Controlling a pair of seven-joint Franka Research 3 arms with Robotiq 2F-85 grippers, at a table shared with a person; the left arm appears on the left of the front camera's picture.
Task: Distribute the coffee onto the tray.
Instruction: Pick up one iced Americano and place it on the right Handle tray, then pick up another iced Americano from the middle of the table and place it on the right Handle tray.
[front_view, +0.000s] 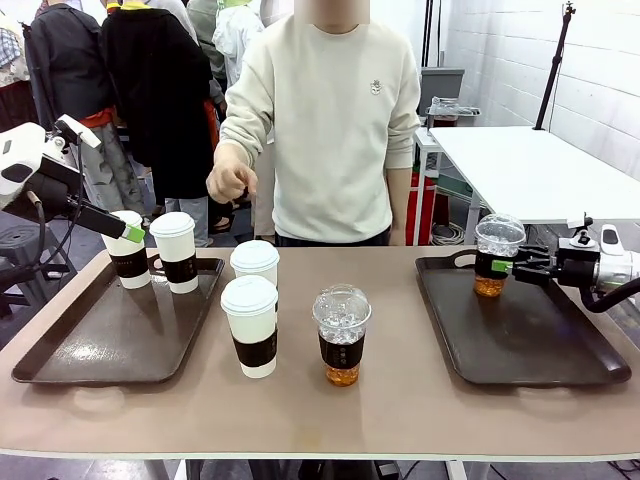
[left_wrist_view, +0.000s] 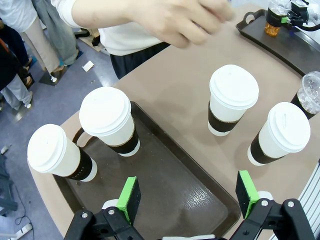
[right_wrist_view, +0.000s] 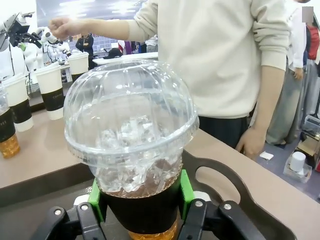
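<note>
Right gripper (front_view: 505, 266): fingers clamped on the dark sleeve of a clear dome-lidded plastic cup (right_wrist_view: 132, 135) holding ice and amber liquid, at the dark brown right tray (front_view: 540, 350). Its base is cut off, so tray contact cannot be determined.

Left gripper (left_wrist_view: 187, 194): fingers wide apart, empty, above the dark brown left tray (left_wrist_view: 165, 170), which bears two white lidded paper cups (left_wrist_view: 107, 120).

Tan tabletop (front_view: 400, 410); white brick wall (front_view: 600, 70).

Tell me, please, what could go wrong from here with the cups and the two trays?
1. The right tool clamps the clear cup by its sleeve near the right tray handle; set on the rim, it may tip and spill.
2. The open left tool is close to a white cup on the left tray; a sideways move might knock it.
3. The person's hand hovers nearby.
</note>
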